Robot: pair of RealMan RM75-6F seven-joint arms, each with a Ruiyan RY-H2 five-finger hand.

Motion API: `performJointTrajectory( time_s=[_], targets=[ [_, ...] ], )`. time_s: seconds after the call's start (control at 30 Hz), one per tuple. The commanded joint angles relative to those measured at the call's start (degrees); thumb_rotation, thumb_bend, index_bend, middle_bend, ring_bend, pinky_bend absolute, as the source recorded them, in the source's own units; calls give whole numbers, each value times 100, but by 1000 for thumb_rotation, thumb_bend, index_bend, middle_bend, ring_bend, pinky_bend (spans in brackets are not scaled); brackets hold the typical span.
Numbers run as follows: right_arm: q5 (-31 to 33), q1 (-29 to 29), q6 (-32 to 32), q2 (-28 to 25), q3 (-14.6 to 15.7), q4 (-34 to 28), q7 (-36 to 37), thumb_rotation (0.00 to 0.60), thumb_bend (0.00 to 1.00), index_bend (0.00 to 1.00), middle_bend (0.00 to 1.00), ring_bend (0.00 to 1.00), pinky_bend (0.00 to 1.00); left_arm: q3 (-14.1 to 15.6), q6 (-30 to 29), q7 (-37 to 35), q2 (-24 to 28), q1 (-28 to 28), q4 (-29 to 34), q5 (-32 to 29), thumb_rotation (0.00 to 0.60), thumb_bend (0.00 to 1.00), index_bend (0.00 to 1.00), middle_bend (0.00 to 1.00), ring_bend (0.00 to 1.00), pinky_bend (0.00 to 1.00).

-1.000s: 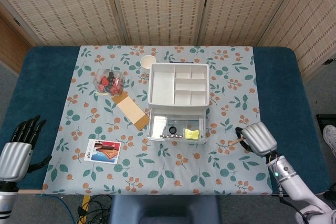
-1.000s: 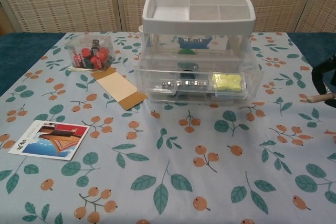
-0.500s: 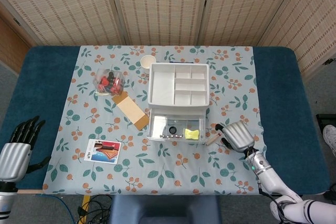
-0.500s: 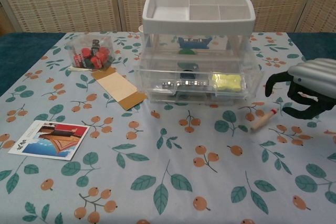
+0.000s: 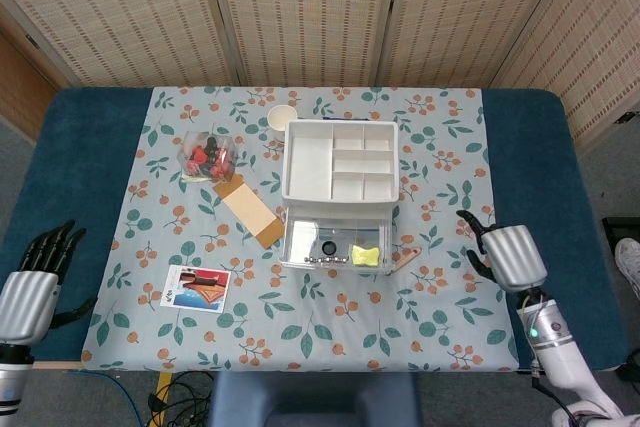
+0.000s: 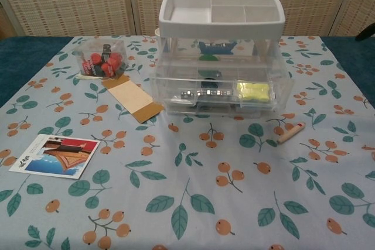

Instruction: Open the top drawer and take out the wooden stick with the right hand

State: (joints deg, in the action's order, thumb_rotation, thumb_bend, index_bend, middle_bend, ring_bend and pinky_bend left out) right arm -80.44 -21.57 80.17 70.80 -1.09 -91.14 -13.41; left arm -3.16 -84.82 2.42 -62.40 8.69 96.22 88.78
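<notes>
The wooden stick (image 5: 408, 259) (image 6: 291, 133) lies loose on the flowered cloth, just right of the drawer unit's front corner. The white drawer unit (image 5: 338, 162) (image 6: 220, 21) has one clear drawer (image 5: 335, 245) (image 6: 217, 95) pulled out, with small metal parts and a yellow piece inside. My right hand (image 5: 505, 255) hovers to the right of the stick, apart from it, holding nothing, fingers spread; the chest view catches only a dark fingertip (image 6: 368, 30) at the right edge. My left hand (image 5: 35, 282) rests open off the table's left front corner.
A picture card (image 5: 195, 289) (image 6: 54, 155) lies front left. A brown cardboard strip (image 5: 250, 210) (image 6: 132, 98) and a clear box of red pieces (image 5: 205, 156) (image 6: 104, 61) sit left of the unit. A small cup (image 5: 283, 117) stands behind it.
My right hand brought the stick in beside the drawer, let it go and drew back to the right. The stick now lies free. The left hand has barely moved.
</notes>
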Motion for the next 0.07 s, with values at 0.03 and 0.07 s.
performJointTrajectory(
  time_s=[0.03, 0.07],
  targets=[
    [9, 459, 478, -438, 11, -428, -54, 600, 386, 172, 397, 366, 555, 7, 24, 34, -27, 20, 3, 17, 600, 159, 32, 0, 0, 73],
    [74, 594, 595, -539, 19, -519, -56, 600, 386, 172, 357, 313, 496, 10, 40, 54, -37, 31, 10, 21, 600, 159, 32, 0, 0, 73]
  ],
)
